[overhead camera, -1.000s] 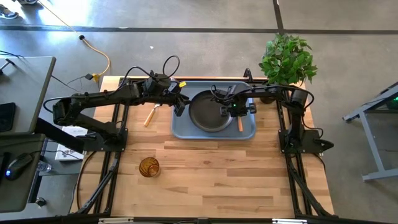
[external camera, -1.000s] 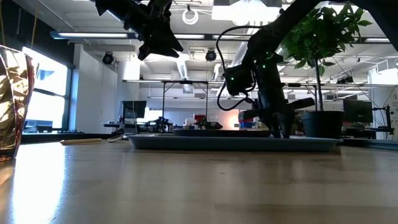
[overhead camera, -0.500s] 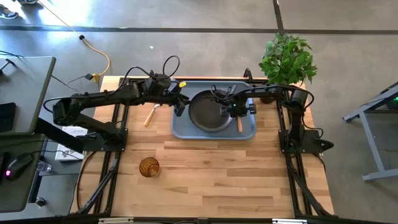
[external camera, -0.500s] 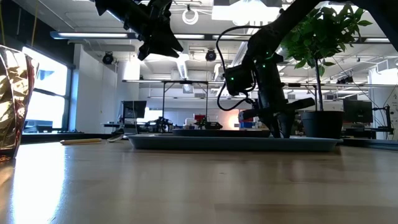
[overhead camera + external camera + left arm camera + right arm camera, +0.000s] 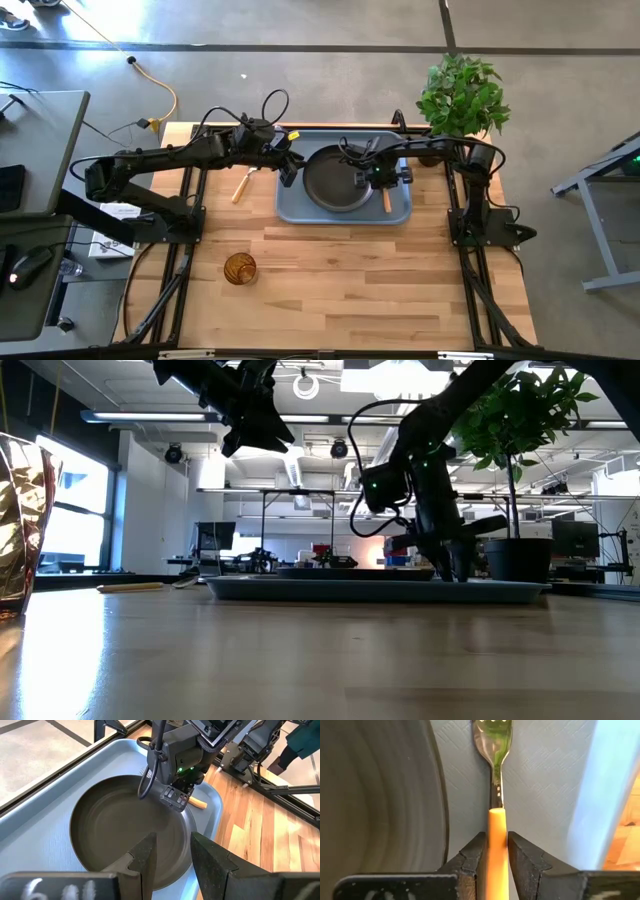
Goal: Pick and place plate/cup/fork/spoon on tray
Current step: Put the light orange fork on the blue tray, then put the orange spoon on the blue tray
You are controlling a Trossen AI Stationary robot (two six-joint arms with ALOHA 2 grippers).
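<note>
While the right gripper (image 5: 495, 851) sits low over the tray (image 5: 292, 206), its 2 fingers (image 5: 470, 855) are closed down on the orange handle of the fork (image 5: 494, 795), whose tines point straight ahead of the claw and lie on the tray floor. The plate (image 5: 335, 180) rests in the tray just beside that claw, its rim close to the fork. The left gripper (image 5: 170, 852) hangs above the plate's other edge, jaws a little apart and holding nothing. Well away from both claws, the cup (image 5: 240, 268) stands on the table (image 5: 380, 290). A utensil (image 5: 241, 185) lies outside the tray, near the left gripper. Partly readable handwriting shows on the left gripper.
</note>
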